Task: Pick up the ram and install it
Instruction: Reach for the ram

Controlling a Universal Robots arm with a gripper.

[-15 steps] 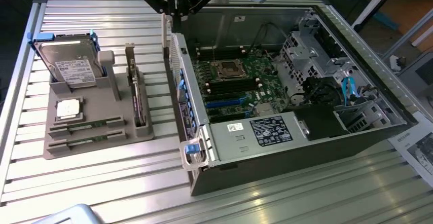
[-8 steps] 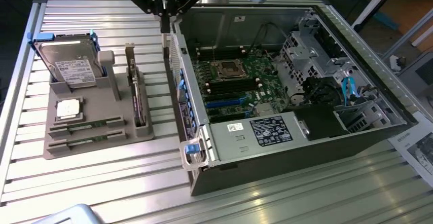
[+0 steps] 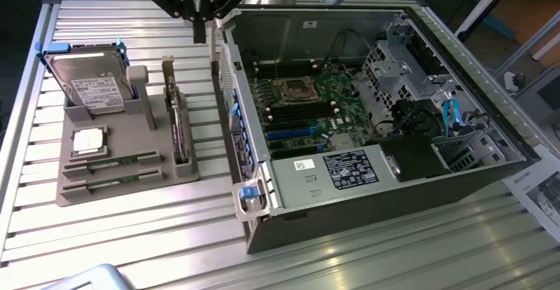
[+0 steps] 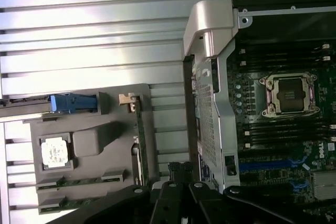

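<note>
Hand [image 3: 200, 37] closed | gray holder [image 3: 131, 142]: 2 ram sticks [image 3: 112, 163], processor [image 3: 88, 140], hard drive [image 3: 88, 83]

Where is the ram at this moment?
In the exterior view, two thin green ram sticks lie in slots of the grey plastic holder at the exterior view's left, beside the square silver processor chip, outside the open dark computer case.

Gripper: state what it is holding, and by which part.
Nothing. The gripper is shut and empty, above the gap between the gray holder and the computer case; the ram lies in the holder.
</note>
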